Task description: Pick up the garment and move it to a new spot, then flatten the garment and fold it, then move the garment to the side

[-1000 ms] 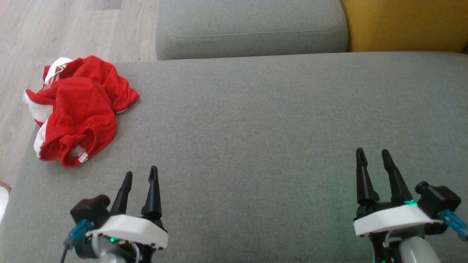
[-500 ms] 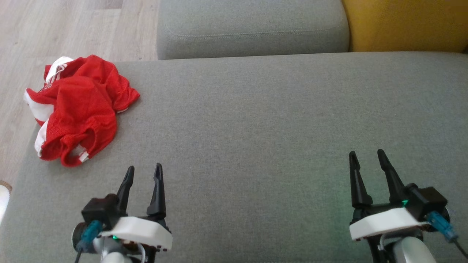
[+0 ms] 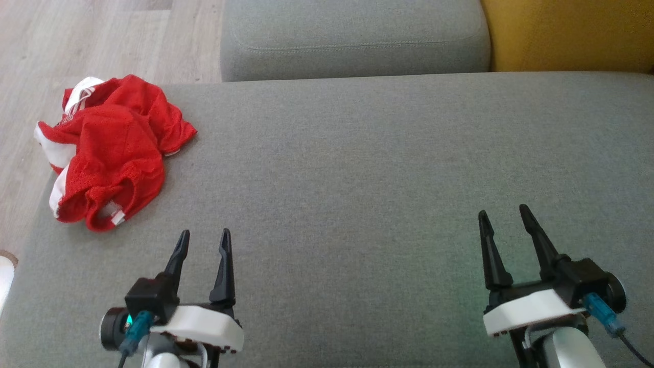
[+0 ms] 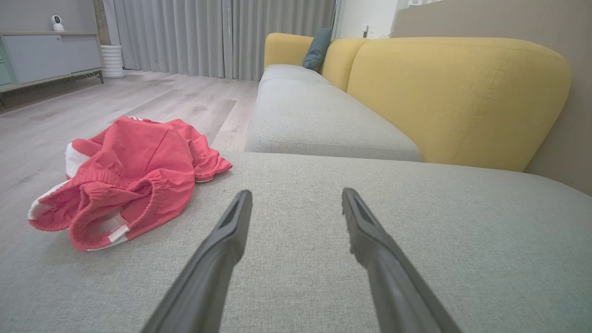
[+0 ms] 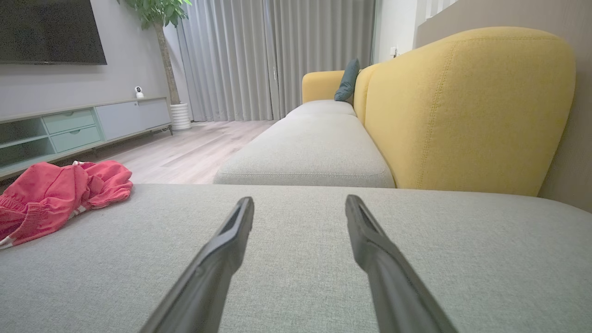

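**mesh_fan:** So we're right at the start, we reckon. The crumpled red mesh garment with white trim (image 3: pixel 110 151) sits on the far-left corner of the grey woven sofa cushion (image 3: pixel 357 168), and part of it spills over the edge toward the pale wood floor (image 3: pixel 76 41). Our left gripper (image 3: pixel 204 232) hangs a little short of it, fingers spread, nothing between them. The right gripper (image 3: pixel 503 210) is well off on the other side, also spread wide and empty.

**foldbot42:** Yeah, we'd give this one to the left. We'd aim for the bunched-up gathered hem, since that's the closest bit. We'd come down steeply so one finger slides under the fabric instead of shoving the heap off the edge. Pinch a thick fold rather than a single layer of mesh, then lift well clear before carrying it toward the open middle.

**mesh_fan:** Anything we can't make out?

**foldbot42:** Whether it's shorts or a top, honestly. How much hangs off the cushion edge is hidden too. And there's a white object (image 3: pixel 4 278) cut off at the lower left of the head view, no idea what it is.
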